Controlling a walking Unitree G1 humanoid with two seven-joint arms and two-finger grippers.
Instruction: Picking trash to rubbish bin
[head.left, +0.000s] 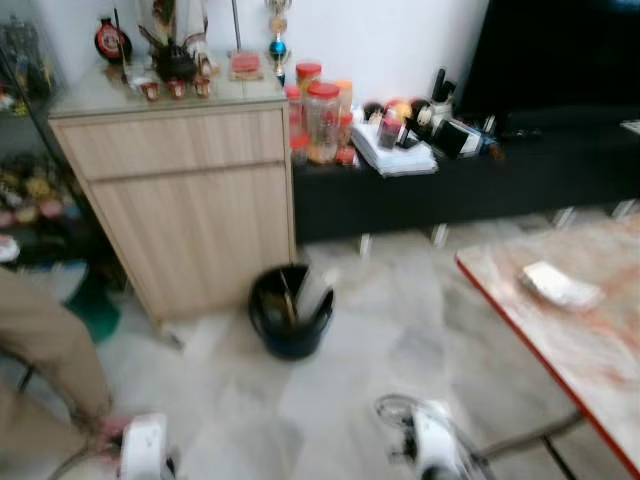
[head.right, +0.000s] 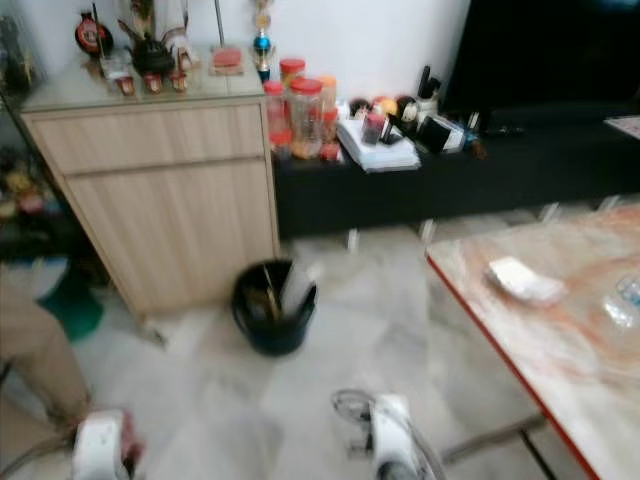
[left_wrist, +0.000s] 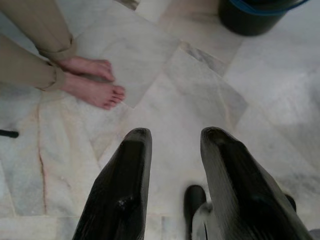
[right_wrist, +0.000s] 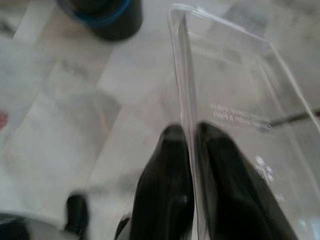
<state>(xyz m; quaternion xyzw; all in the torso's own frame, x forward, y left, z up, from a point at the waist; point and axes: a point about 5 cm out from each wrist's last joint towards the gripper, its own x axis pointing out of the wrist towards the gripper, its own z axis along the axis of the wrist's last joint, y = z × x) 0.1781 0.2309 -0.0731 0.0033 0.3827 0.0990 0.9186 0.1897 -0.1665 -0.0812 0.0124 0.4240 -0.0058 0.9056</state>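
One black bin (head.left: 291, 312) stands beside one wooden cabinet (head.left: 190, 205). One white wad (head.left: 558, 285) lies on one table (head.left: 590, 340) right of the bin. Two bare feet (left_wrist: 92, 82) show nearby.

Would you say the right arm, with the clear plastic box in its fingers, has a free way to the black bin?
Probably yes: only bare floor lies between the right gripper, shut on the plastic box, and the bin.

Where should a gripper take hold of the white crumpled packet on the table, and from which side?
Grip the white packet across its narrow middle, coming from above. It lies flat on the table near the red edge, so there is probably little to grip from the side.
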